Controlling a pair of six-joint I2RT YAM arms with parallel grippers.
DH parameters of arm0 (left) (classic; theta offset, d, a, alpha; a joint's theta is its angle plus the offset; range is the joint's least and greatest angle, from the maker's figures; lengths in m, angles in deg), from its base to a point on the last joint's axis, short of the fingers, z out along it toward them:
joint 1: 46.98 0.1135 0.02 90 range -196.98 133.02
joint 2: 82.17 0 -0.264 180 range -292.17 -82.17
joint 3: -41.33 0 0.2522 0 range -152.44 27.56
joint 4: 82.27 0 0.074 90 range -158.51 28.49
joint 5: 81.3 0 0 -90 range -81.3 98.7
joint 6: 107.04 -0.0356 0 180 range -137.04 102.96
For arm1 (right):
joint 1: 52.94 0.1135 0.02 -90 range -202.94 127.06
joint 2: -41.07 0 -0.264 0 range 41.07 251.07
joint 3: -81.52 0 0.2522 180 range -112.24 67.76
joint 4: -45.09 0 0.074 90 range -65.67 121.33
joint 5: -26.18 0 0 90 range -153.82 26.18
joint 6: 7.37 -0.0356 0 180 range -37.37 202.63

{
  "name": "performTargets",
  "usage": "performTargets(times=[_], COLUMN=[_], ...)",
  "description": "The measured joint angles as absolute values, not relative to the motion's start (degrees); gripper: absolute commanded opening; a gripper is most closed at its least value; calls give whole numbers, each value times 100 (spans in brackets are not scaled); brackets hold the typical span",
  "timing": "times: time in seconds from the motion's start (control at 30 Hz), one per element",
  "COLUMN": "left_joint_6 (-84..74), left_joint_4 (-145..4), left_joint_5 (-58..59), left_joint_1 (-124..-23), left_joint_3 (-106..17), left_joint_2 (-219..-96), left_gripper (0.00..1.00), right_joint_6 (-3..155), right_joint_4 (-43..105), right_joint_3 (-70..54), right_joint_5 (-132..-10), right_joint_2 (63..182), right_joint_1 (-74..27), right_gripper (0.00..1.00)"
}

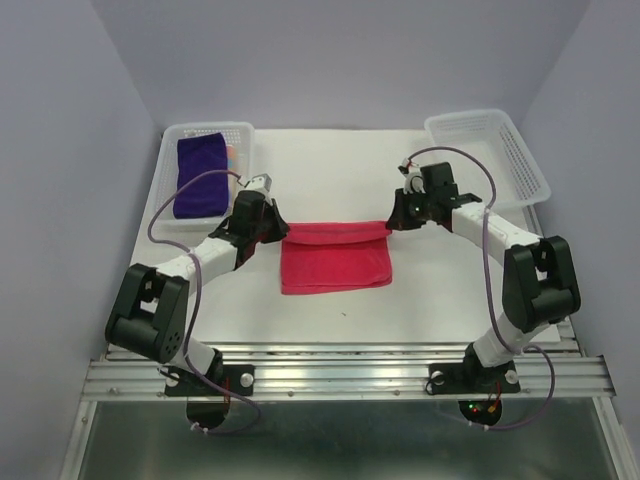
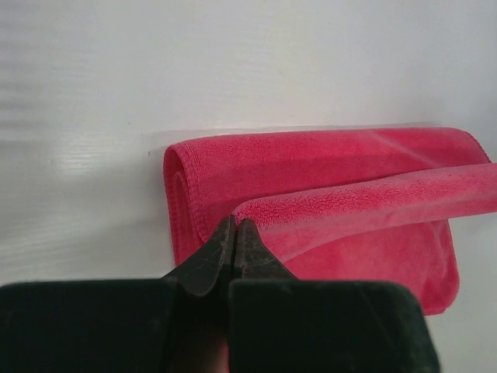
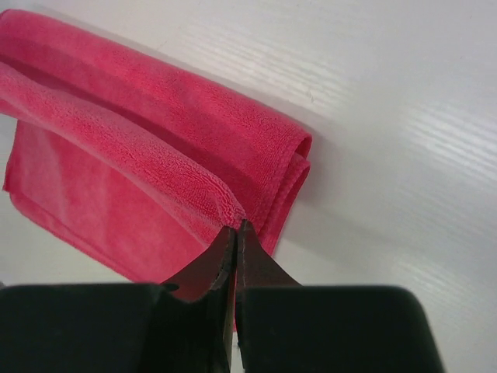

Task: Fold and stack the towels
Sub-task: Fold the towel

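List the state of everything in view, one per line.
hot pink towel, folded over on table, one edge lifted between both claws
purple towel, folded, in left basket
left claw, shut on hot pink towel corner
right claw, shut on the other corner

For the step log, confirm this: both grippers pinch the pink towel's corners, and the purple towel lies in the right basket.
Wrong basket: the top external view shows the purple towel in the left basket. The left gripper and right gripper do pinch the corners of the pink towel.
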State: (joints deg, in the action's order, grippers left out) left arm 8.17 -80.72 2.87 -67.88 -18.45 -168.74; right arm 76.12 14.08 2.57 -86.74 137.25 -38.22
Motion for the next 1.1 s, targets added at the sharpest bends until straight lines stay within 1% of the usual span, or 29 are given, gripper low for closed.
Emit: performTargets(times=[0.2, 0.47, 0.73, 1.1], left_joint_6=[1034, 1272, 1394, 1611], left_joint_4=[-8328, -8439, -8369, -8308], left_joint_5=[283, 301, 360, 451], left_joint_1=[-6913, -7026, -7066, -7179], left_joint_3=[-1076, -495, -350, -23], left_joint_2=[-16067, -15691, -15173, -15088], left_gripper=[0, 0, 0, 0], right_joint_6=[7374, 7138, 7029, 6946], right_joint_4=[1611, 1733, 1841, 2031], right_joint_3=[1037, 1708, 2090, 2222], right_joint_5=[-8840, -8973, -9017, -9087], right_joint_2=[13030, 12434, 12150, 12156], right_joint_1=[-3704, -3594, -3542, -3522], right_gripper=[1, 1, 1, 1])
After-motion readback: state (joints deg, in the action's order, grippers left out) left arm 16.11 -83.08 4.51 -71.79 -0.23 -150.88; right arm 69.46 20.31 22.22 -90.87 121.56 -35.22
